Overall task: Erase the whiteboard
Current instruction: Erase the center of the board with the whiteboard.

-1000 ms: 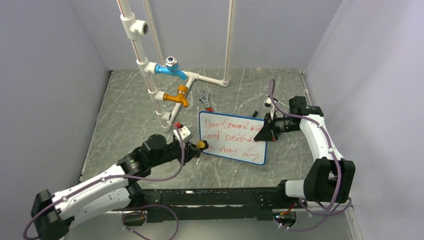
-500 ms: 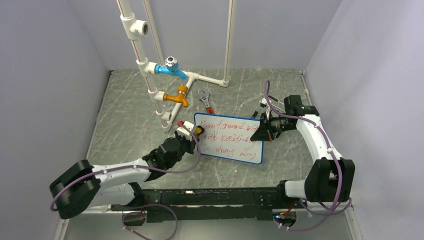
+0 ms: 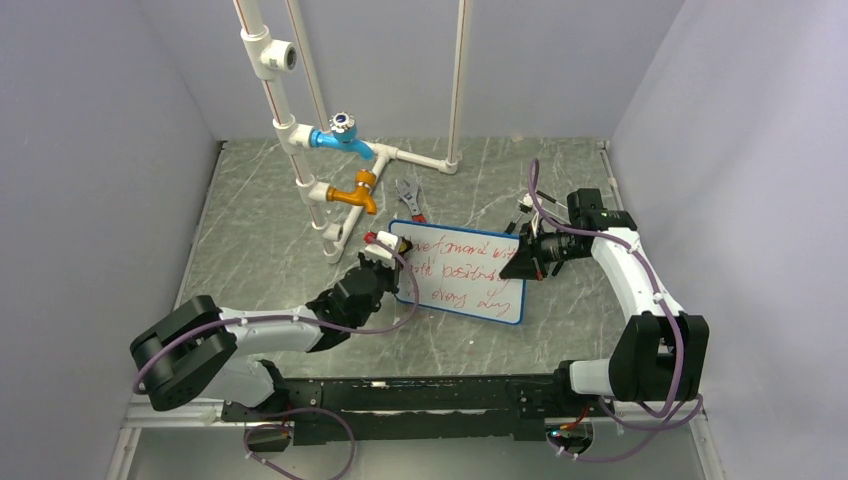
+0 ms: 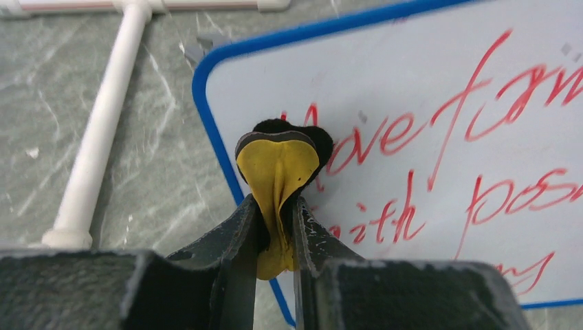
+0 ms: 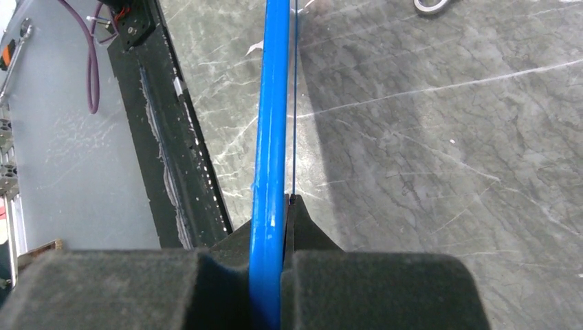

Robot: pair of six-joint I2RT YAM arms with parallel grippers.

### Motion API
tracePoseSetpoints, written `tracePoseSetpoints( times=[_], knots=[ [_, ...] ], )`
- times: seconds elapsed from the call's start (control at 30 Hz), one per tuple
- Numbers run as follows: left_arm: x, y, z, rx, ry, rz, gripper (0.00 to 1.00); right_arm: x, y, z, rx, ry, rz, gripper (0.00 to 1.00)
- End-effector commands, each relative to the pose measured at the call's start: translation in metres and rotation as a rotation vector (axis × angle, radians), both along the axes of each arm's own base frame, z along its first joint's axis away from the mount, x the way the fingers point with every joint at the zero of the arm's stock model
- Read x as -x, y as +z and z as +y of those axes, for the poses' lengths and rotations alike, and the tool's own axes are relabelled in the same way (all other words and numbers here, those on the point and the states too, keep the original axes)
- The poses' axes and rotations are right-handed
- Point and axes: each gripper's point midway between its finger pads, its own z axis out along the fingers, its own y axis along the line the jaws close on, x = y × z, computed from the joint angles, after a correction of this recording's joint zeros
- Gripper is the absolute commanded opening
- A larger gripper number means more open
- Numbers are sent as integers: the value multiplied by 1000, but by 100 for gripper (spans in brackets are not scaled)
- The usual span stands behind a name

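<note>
A grey marbled table point(image 3: 250, 240) is filling the floor of a booth, with plain walls closing it in on the left, far and right sides. A frame of white pipes point(image 3: 310, 190) is standing at the far left, carrying a blue tap point(image 3: 340, 140) above an orange tap point(image 3: 355, 195).

The whiteboard point(image 3: 465, 285) is held up over the middle of the table, skewed a little, its face showing three lines of red handwriting inside a thin blue frame. Its top left corner is near the foot of the pipes, while bare table is stretching out to the left and in front of it.

The right tool point(image 3: 520, 268) is clamped on the board's right edge (its wrist camera is looking straight along the blue frame point(image 5: 269, 137), which is running between the two fingers). The left tool point(image 3: 385, 262) is squeezing a yellow eraser point(image 4: 278, 165), folded between its fingers. The eraser's black felt is pressing on the board's face at the top left, just inside the frame, over the start of the first red line.

A wrench point(image 3: 410, 200) is lying just beyond the board's far edge.
</note>
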Motion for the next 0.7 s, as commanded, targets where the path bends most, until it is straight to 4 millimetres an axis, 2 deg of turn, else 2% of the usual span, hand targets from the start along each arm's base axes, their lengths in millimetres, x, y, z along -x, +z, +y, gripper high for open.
tracePoseSetpoints(
  times=[0.0,0.07,0.2,0.5,0.67],
  knots=[
    [-23,60,-14,90,43,-140,0,13,9,14,-64,66,6,0],
    [-27,62,-16,76,51,-137,0,14,9,13,-63,64,9,0],
    [-29,48,-18,60,30,-90,0,13,7,13,-59,65,13,0],
    [3,-17,-8,47,-38,81,0,15,5,13,-55,73,17,0],
    [-3,-21,-3,21,-21,106,0,16,4,14,-53,86,16,0]
  ],
)
